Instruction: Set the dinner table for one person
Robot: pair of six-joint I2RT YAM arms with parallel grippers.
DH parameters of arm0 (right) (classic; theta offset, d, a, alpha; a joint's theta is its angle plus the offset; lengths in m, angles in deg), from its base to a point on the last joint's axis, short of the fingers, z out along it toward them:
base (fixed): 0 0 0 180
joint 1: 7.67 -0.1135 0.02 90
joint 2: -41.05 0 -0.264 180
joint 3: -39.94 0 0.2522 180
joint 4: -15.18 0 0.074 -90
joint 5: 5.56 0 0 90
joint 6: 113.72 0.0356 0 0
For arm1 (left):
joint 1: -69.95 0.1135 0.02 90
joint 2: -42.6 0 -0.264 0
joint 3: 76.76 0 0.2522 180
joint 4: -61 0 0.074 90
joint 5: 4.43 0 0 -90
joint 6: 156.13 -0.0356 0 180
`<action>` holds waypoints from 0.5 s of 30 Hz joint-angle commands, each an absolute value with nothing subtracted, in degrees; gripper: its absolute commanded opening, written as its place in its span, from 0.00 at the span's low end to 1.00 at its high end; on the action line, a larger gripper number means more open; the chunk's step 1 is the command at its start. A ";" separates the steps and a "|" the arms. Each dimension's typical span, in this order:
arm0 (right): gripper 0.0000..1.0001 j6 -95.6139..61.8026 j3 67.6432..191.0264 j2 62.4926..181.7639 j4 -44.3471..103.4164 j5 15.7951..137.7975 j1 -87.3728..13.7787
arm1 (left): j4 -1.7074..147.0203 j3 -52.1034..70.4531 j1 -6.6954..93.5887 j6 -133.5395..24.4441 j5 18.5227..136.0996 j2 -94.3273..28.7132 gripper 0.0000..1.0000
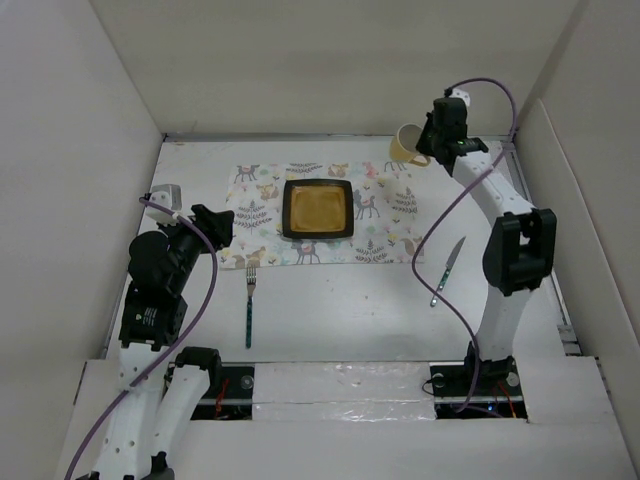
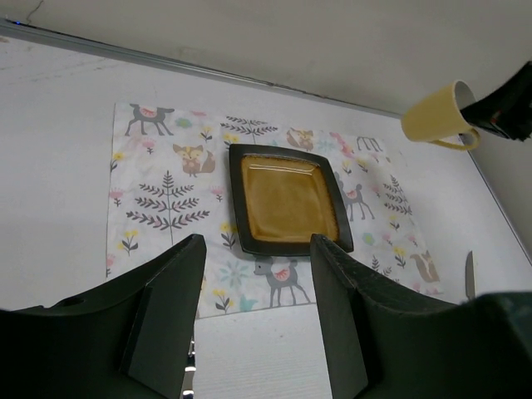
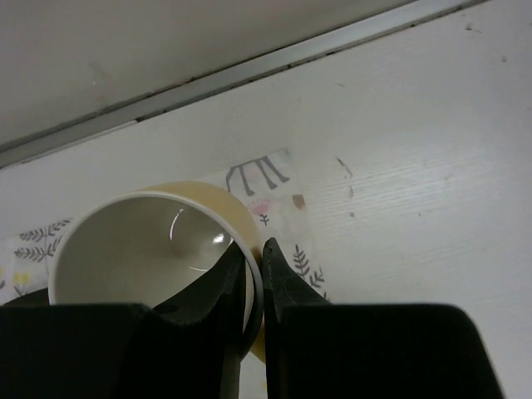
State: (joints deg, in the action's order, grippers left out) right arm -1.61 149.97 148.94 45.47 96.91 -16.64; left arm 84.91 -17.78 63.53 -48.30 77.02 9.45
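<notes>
Right fingers (image 3: 287, 332) pinch the rim of the yellow mug (image 3: 141, 249)

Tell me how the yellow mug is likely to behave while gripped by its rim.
The mug looks glazed and glossy, so it may slip in the right end effector, which pinches only one spot of its wall. It is tilted in the left wrist view, so it could pivot about that pinch. Probably ceramic: rigid, and likely to chip if dropped.

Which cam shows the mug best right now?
Left wrist: the whole yellow mug side-on, tilted, handle visible. Right wrist shows only its rim and inside, with the right gripper pinching the wall. Top external shows it small.
</notes>
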 commanded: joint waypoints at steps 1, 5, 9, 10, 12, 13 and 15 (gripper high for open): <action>0.00 -4.47 160.11 155.20 50.20 97.62 -17.95 | 83.02 -16.94 63.44 -48.90 76.52 9.64 0.50; 0.00 -5.00 170.84 162.59 55.30 95.95 -18.48 | 83.11 -16.94 63.44 -48.99 76.34 9.73 0.50; 0.00 -5.17 177.35 167.34 58.03 96.13 -19.10 | 83.46 -16.85 63.44 -48.99 77.23 9.73 0.50; 0.00 -5.09 178.23 168.04 58.90 96.21 -19.10 | 83.37 -16.85 63.44 -48.99 77.22 9.81 0.50; 0.00 -5.26 179.56 169.54 59.35 96.13 -19.10 | 83.37 -16.85 63.44 -48.99 77.40 9.82 0.50; 0.00 -5.44 179.65 169.80 59.44 96.91 -19.10 | 83.37 -16.76 63.44 -48.99 77.40 9.73 0.50; 0.00 -5.53 179.65 170.68 59.53 97.09 -19.10 | 83.37 -16.85 63.44 -48.99 76.96 9.82 0.50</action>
State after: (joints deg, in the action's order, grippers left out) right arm -4.96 174.86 172.44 61.76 96.47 -18.76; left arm 84.93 -17.78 63.53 -48.30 77.21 9.39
